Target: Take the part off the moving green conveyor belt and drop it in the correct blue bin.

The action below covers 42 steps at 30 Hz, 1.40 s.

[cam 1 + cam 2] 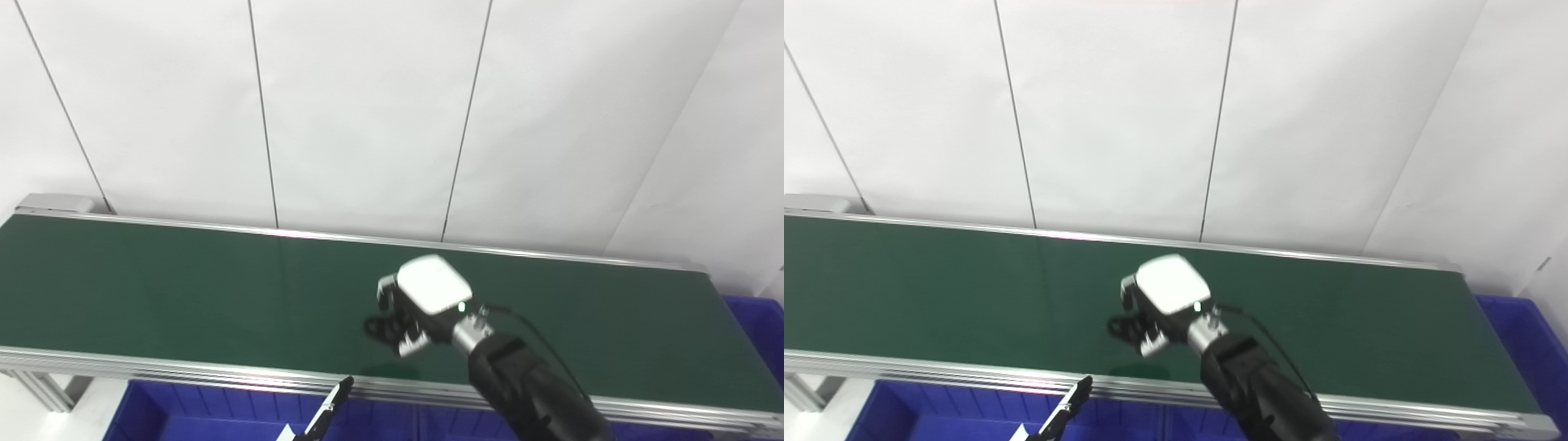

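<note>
The green conveyor belt (184,294) runs across the picture from left to right. My right hand (416,312), with a white back plate, hangs over the middle of the belt, a little above it. Its fingers are curled down and closed around a small black part (375,327) that sticks out to the left of them. The hand's shadow (386,370) lies on the belt near the front rail. Of my left hand only one straight finger (331,404) shows, at the bottom edge, in front of the belt and over a blue bin (202,410).
Blue bins stand below the belt's front rail (937,416), and another stands past the belt's right end (756,331). Metal rails edge the belt front and back. A white panelled wall (367,110) stands close behind it.
</note>
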Each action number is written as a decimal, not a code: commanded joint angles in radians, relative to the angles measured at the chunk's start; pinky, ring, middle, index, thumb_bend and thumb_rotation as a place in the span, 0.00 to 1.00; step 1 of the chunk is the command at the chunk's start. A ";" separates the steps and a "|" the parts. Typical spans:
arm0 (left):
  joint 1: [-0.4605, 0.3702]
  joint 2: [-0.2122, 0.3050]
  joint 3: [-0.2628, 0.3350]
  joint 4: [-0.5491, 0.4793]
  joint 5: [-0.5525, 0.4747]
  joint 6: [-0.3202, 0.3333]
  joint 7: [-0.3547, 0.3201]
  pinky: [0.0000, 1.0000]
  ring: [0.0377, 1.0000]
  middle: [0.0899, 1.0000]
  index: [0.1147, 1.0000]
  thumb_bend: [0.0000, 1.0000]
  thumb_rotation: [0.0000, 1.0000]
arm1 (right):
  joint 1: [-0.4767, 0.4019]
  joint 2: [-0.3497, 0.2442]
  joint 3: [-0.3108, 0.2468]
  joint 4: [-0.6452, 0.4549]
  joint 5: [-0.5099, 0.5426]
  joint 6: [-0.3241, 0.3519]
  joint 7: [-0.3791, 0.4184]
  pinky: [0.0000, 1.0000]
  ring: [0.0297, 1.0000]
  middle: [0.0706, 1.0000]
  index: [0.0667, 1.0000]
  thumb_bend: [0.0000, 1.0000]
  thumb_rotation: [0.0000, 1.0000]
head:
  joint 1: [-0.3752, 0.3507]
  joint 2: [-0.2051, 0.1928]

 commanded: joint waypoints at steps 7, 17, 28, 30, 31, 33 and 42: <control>-0.009 -0.003 0.009 -0.030 -0.025 -0.022 -0.007 0.98 1.00 1.00 1.00 0.81 0.72 | 0.010 0.011 -0.134 -0.260 -0.025 0.130 0.142 0.24 0.32 0.42 0.52 0.51 0.00 | 0.002 0.006; 0.008 -0.007 0.021 -0.066 -0.028 -0.009 -0.019 0.98 1.00 1.00 1.00 0.81 0.73 | 0.251 0.021 -0.232 -0.387 0.012 0.142 0.159 0.29 0.33 0.43 0.52 0.51 0.00 | 0.012 0.055; 0.006 -0.029 0.047 -0.141 -0.019 0.064 -0.046 0.98 1.00 1.00 1.00 0.81 0.73 | 0.535 0.028 -0.301 -0.392 0.059 0.122 0.068 0.22 0.37 0.47 0.45 0.52 0.00 | 0.092 0.154; 0.007 -0.034 0.049 -0.151 -0.015 0.075 -0.047 0.98 1.00 1.00 1.00 0.81 0.73 | 0.562 0.026 -0.307 -0.368 0.068 0.106 0.038 0.21 0.37 0.47 0.45 0.52 0.00 | 0.110 0.157; 0.008 -0.036 0.050 -0.154 -0.014 0.077 -0.048 0.98 1.00 1.00 1.00 0.80 0.72 | 0.571 0.023 -0.307 -0.357 0.072 0.100 0.026 0.20 0.37 0.47 0.45 0.52 0.00 | 0.113 0.157; 0.008 -0.039 0.052 -0.156 -0.018 0.081 -0.052 0.97 1.00 1.00 1.00 0.80 0.72 | 0.590 0.017 -0.304 -0.321 0.072 0.095 0.002 0.20 0.37 0.47 0.45 0.52 0.00 | 0.124 0.158; 0.012 -0.041 0.057 -0.150 -0.018 0.078 -0.053 0.97 1.00 1.00 1.00 0.81 0.72 | 0.587 -0.002 -0.288 -0.153 0.075 0.104 -0.057 0.24 0.33 0.41 0.51 0.51 0.00 | 0.146 0.126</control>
